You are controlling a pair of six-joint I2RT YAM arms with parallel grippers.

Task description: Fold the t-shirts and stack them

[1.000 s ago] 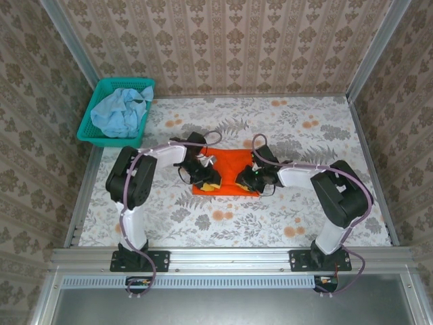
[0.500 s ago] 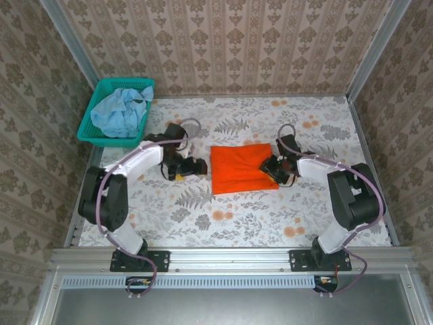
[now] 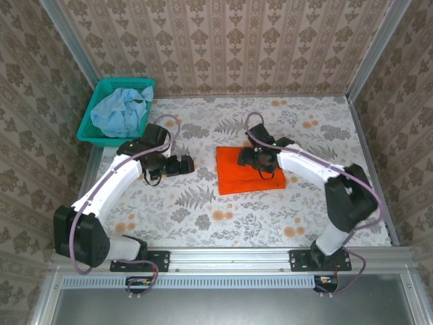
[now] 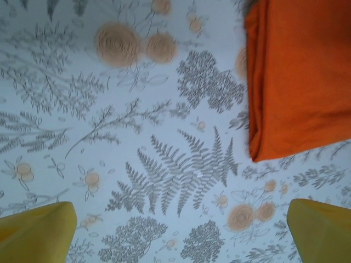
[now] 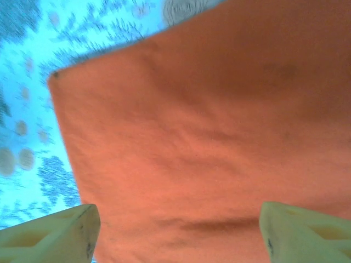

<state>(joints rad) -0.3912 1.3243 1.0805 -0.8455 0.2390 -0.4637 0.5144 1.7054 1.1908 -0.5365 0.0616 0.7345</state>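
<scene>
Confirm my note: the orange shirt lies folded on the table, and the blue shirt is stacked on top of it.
One thing is wrong. The blue shirt is not stacked on the orange shirt; it lies crumpled in the basket at the far left corner, as the top view shows. The orange shirt does lie folded on the table.

Left arm [image 3: 111,183] stretched forward, left fingers [image 4: 38,233] spread wide, right arm [image 3: 308,166] bent inward, right fingers [image 5: 307,233] parted.

Three walls [image 3: 223,40] carry beige damask wallpaper. The table [image 3: 203,220] is pale, printed with grey ferns and orange blossoms, and edged by aluminium rails [image 3: 230,256].
</scene>
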